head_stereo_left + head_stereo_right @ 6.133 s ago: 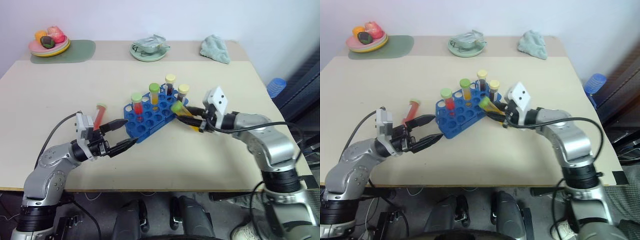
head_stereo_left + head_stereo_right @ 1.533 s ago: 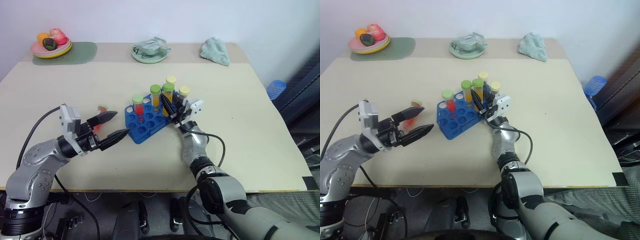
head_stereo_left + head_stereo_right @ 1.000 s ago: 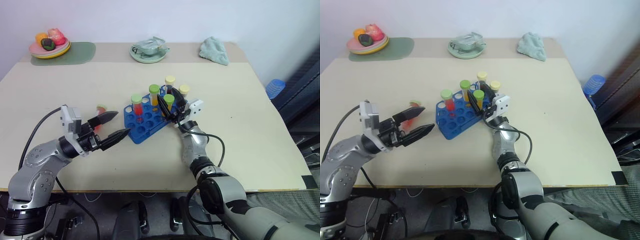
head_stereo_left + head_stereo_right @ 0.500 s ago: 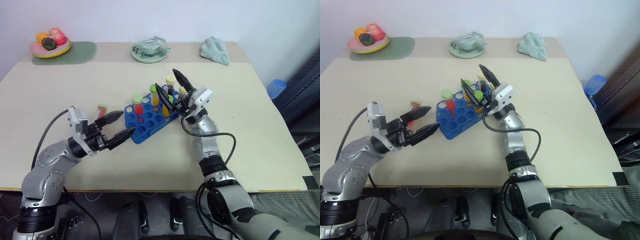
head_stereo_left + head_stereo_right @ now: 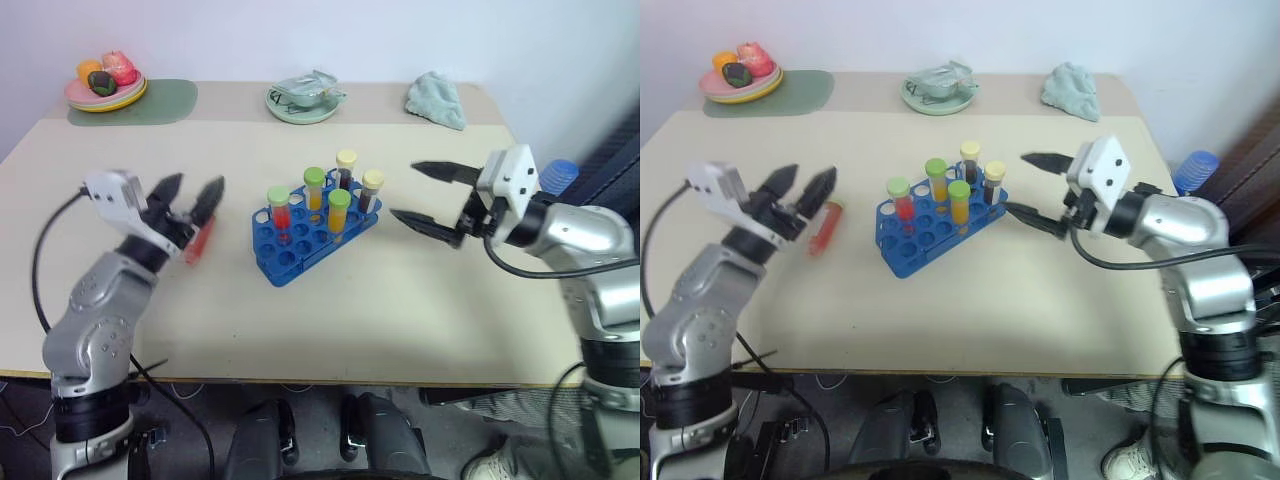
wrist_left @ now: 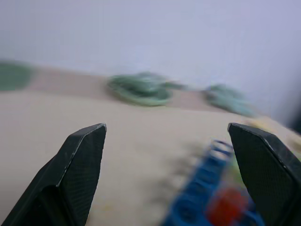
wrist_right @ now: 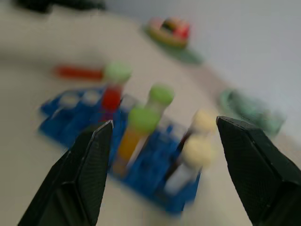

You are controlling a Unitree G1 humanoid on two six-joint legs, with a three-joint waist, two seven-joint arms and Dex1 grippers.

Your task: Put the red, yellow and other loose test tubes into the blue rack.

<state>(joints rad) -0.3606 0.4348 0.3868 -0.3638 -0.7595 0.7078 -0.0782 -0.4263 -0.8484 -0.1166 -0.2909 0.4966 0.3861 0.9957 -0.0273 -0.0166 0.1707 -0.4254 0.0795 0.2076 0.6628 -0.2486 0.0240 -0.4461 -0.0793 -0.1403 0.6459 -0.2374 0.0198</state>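
The left gripper (image 5: 190,192) has its two black fingers spread apart and holds nothing. It hangs above the beige table (image 5: 300,310), just over the loose red test tube (image 5: 823,229). This tube lies flat on the table, left of the blue plastic rack (image 5: 310,236), with its long axis running near to far. The right gripper (image 5: 428,200) also stands open and empty, right of the rack and pointing left toward it. Five capped tubes stand upright in the rack.
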